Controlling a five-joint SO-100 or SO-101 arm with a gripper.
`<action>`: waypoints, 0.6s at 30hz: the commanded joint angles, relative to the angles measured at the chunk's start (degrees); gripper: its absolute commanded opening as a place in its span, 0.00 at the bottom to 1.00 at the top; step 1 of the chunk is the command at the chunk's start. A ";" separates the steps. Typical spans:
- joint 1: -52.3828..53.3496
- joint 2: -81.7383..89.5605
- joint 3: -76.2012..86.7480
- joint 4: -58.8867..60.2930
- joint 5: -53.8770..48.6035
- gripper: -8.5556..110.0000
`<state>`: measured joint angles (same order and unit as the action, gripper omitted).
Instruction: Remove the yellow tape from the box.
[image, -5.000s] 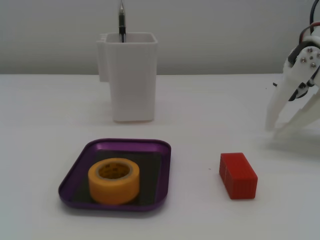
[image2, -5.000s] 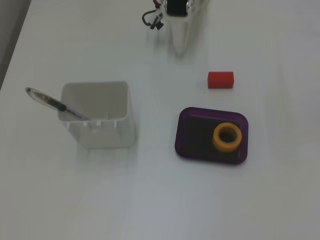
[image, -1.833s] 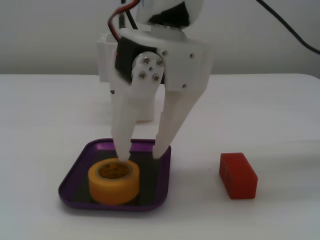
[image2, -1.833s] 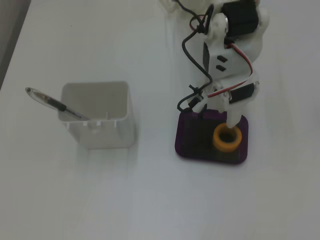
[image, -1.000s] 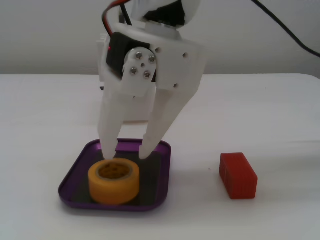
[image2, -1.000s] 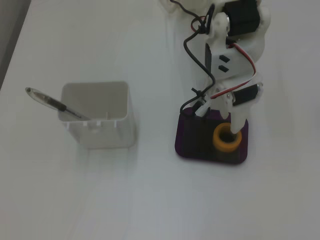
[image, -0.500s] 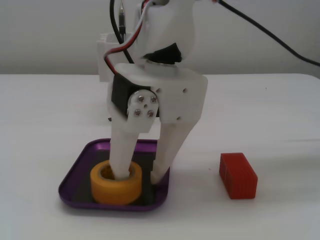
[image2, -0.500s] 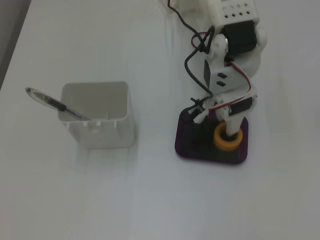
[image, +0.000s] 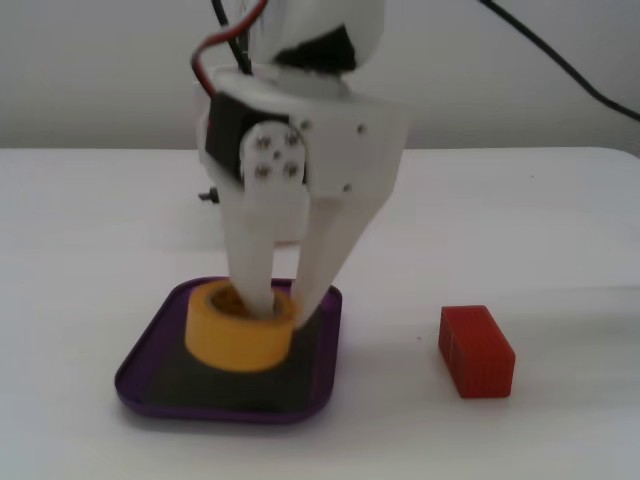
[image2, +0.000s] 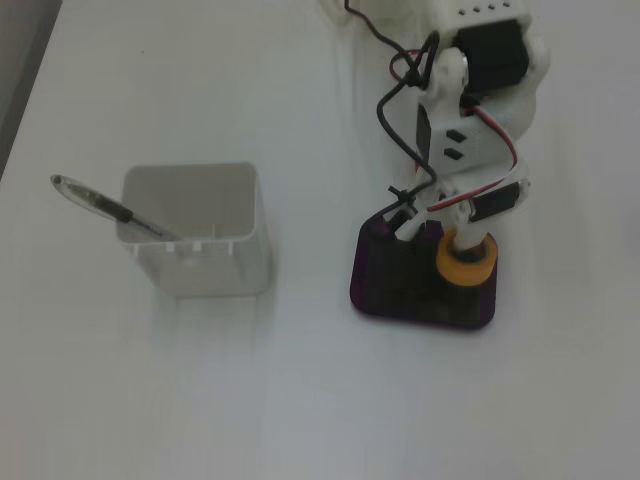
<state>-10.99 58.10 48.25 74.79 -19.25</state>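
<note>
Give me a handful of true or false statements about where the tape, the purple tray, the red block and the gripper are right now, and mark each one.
1. The yellow tape lies inside the box. True.
2. One finger of the gripper reaches into the tape's hollow core. True; the other finger comes down outside the roll's wall.
3. The red block sits in the box beside the tape. False; it lies on the table, apart from the box.
4. The tape has been lifted clear of the box. False; it rests on the box's dark bottom.
5. A pen leans in the white container. True.
6. The white container stands inside the box. False; it stands apart on the table.
</note>
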 joint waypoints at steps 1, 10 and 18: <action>-0.18 10.37 -8.88 7.21 0.53 0.07; 0.09 25.84 -13.80 18.72 5.62 0.07; 9.76 33.66 0.62 19.42 6.86 0.07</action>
<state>-4.13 86.92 44.30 94.04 -12.83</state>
